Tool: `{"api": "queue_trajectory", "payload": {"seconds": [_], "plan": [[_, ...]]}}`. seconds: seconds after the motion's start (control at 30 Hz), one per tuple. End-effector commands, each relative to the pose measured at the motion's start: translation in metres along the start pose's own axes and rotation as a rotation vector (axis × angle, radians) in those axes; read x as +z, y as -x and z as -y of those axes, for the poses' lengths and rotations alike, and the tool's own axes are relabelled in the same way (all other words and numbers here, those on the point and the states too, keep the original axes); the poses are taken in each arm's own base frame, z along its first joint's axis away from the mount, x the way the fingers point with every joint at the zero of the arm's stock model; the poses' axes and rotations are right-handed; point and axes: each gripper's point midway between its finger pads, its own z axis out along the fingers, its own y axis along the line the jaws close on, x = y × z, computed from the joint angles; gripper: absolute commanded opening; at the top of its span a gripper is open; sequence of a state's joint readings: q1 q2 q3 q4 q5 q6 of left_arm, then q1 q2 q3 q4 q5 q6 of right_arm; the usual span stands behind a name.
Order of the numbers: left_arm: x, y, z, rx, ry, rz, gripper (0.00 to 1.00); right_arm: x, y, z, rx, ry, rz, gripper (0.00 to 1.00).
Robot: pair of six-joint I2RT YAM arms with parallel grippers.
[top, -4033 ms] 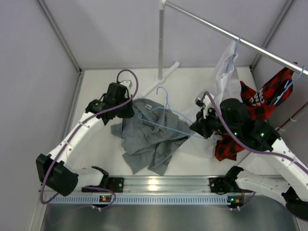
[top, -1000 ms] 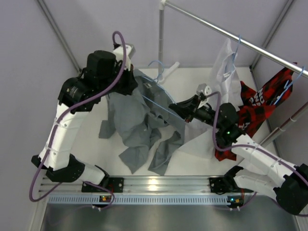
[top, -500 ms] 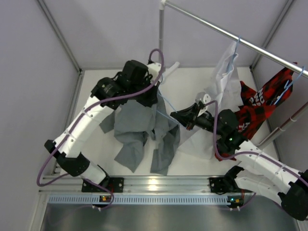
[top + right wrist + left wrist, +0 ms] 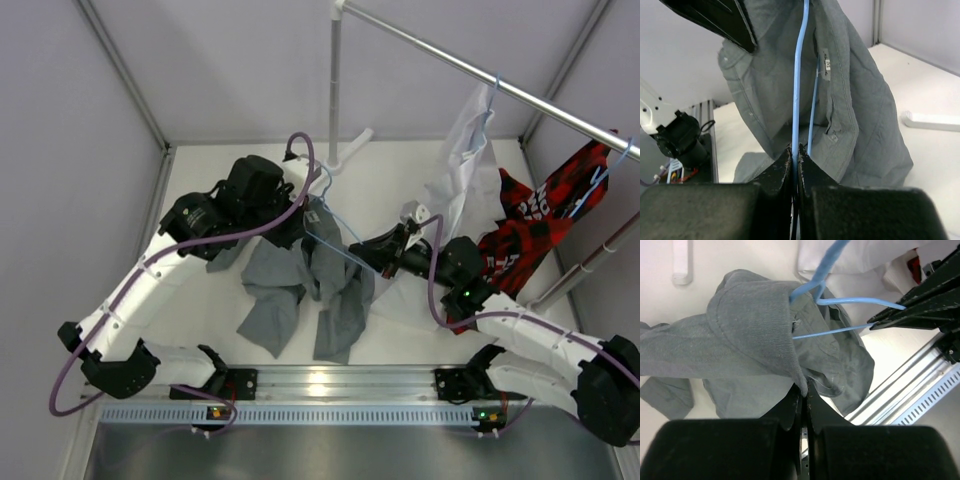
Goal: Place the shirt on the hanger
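White surface (image 4: pixel 400 170) boxed in by pale walls (image 4: pixel 200 80). Metal rail (image 4: pixel 480 78) across back right, with white shirt (image 4: pixel 465 140) and red-and-black garment (image 4: pixel 540 215) hung from it, both well apart from left arm.

Grey shirt (image 4: pixel 300 285) held up near middle of surface, upper part bunched around hanger (image 4: pixel 798 80), lower folds draped down onto surface. Left jaws shut tight on a fold of grey fabric at top of shirt. Right jaws clamped on hanger's thin blue wire, reaching in from right. Hanger partly inside shirt: two wires running into fabric, hook poking out above. Small label showing inside shirt in right wrist view.
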State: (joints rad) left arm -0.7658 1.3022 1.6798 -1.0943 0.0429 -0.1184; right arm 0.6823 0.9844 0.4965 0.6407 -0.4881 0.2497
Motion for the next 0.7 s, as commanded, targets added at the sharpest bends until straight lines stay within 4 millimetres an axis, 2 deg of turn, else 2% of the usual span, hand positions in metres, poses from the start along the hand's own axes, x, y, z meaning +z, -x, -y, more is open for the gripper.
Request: {"api": "queue_trajectory", "payload": {"seconds": [0.0,0.17,0.3,0.33,0.37,0.5,0.53,0.63,0.67], "plan": [[0.0,0.019,-0.014,0.001,0.088,0.074,0.0,0.006,0.04,-0.013,-0.035,0.07,0.174,0.0],[0.004,0.03,-0.007,0.013,0.052,0.083,0.0,0.018,0.035,-0.017,-0.011,0.102,0.171,0.0],[0.009,0.035,-0.003,0.022,0.035,0.076,0.02,0.017,0.043,-0.017,-0.017,0.097,0.227,0.0],[0.009,0.035,0.002,0.031,0.005,0.076,0.09,0.017,0.044,-0.015,-0.015,0.085,0.234,0.0],[0.007,0.037,0.003,0.035,-0.001,0.083,0.29,0.017,0.046,-0.015,-0.017,0.084,0.242,0.0],[-0.019,0.053,0.001,0.073,0.011,0.187,0.75,0.015,0.051,-0.015,-0.02,0.081,0.269,0.0],[-0.034,0.06,0.001,0.097,0.01,0.237,0.79,0.015,0.054,-0.015,-0.023,0.074,0.287,0.0],[-0.056,0.076,0.002,0.152,0.01,0.332,0.98,0.013,0.057,-0.015,-0.011,0.073,0.316,0.0],[-0.067,0.082,0.001,0.16,0.02,0.368,0.98,0.013,0.061,-0.015,-0.018,0.078,0.335,0.0]]}}
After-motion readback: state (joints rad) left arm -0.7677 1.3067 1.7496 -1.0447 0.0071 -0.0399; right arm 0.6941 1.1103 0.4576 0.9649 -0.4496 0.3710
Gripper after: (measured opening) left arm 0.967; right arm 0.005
